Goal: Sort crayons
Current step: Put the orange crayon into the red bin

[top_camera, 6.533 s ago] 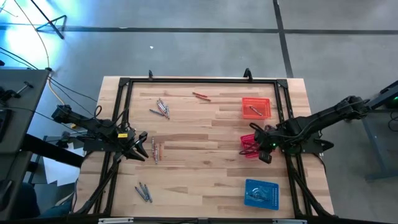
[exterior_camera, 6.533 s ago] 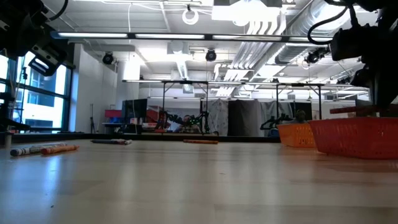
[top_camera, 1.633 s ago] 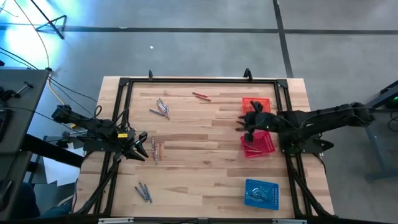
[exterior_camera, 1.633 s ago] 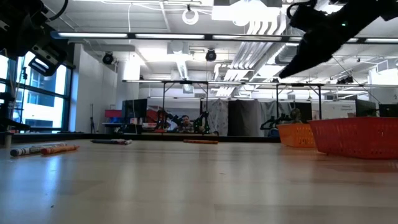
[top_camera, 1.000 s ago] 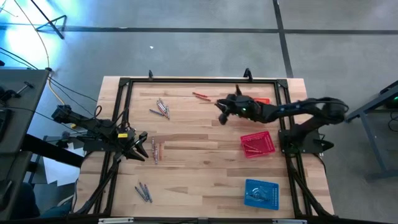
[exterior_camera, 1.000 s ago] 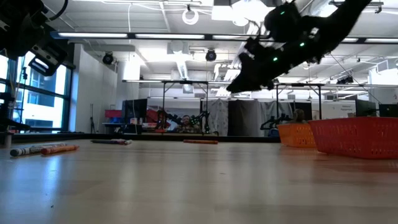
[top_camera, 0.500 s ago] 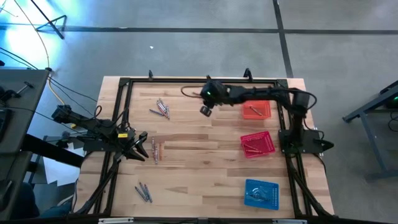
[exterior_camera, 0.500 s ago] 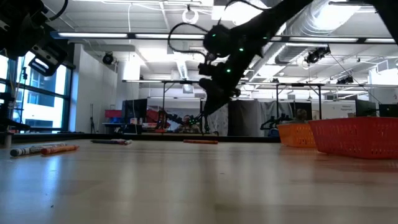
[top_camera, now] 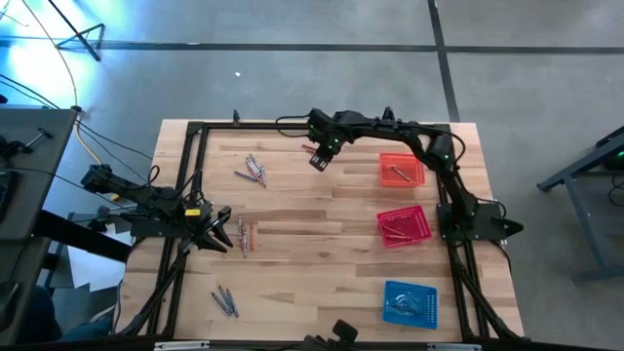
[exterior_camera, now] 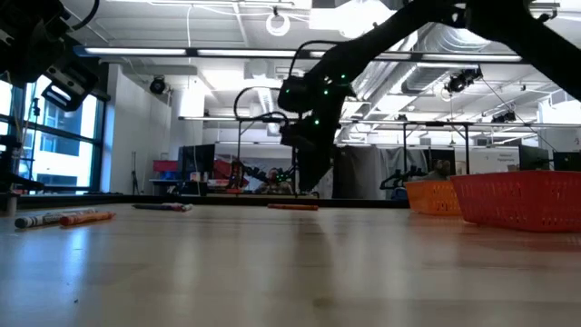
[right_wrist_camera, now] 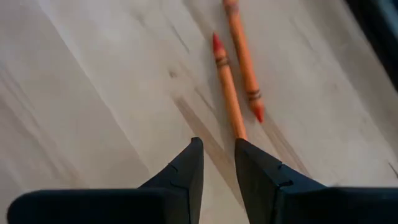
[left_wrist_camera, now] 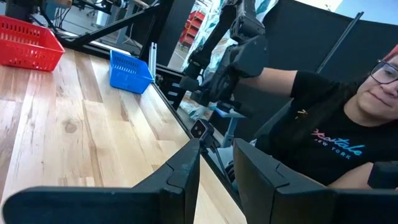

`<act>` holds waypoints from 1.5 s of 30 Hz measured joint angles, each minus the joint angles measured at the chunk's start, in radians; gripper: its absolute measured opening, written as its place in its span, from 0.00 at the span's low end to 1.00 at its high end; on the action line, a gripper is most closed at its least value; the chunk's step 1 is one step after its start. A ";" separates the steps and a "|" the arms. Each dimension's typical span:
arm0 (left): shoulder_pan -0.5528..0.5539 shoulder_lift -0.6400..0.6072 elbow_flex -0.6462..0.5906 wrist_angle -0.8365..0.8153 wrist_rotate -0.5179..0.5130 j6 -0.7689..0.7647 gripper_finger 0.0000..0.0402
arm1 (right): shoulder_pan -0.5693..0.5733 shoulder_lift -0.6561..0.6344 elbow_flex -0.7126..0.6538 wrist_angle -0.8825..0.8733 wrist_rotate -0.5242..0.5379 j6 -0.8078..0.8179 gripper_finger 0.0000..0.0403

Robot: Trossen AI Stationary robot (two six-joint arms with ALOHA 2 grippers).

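Two orange-red crayons (right_wrist_camera: 233, 87) lie side by side on the wood near the table's far edge (top_camera: 309, 148). My right gripper (right_wrist_camera: 219, 155) hangs just above them, pointing steeply down, open by a narrow gap with nothing in it (top_camera: 318, 162). More crayons lie in small groups: grey ones (top_camera: 253, 170) at far left, an orange and grey group (top_camera: 244, 235) at mid left, and grey ones (top_camera: 225, 300) at near left. My left gripper (top_camera: 222, 234) waits at the left edge, level, with a narrow empty gap (left_wrist_camera: 216, 155).
An orange basket (top_camera: 402, 168), a red basket (top_camera: 404, 225) and a blue basket (top_camera: 409, 301) stand in a row along the right side. A black frame (top_camera: 312, 126) runs around the tabletop. A person in a black shirt (left_wrist_camera: 323, 137) is beyond the near edge.
My right gripper has swept from the red basket toward the table's left and far edge, coming over the two orange-red crayons. It still points steeply down. The crayons have not moved.
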 joint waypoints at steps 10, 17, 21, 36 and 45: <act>0.000 0.000 0.000 0.000 0.000 0.000 0.21 | -0.005 0.044 0.063 -0.073 0.000 -0.162 0.21; 0.000 0.000 0.000 0.000 0.000 0.000 0.21 | -0.021 0.044 0.061 -0.123 -0.002 -0.261 0.21; 0.000 0.000 0.000 0.000 0.000 0.000 0.21 | -0.020 0.044 0.061 -0.137 -0.002 -0.371 0.21; 0.000 0.000 0.000 0.000 0.000 0.000 0.21 | -0.033 0.065 0.060 -0.078 -0.021 -0.519 0.21; 0.000 0.000 0.000 0.000 0.000 0.000 0.21 | -0.040 0.096 0.060 -0.043 -0.039 -0.532 0.21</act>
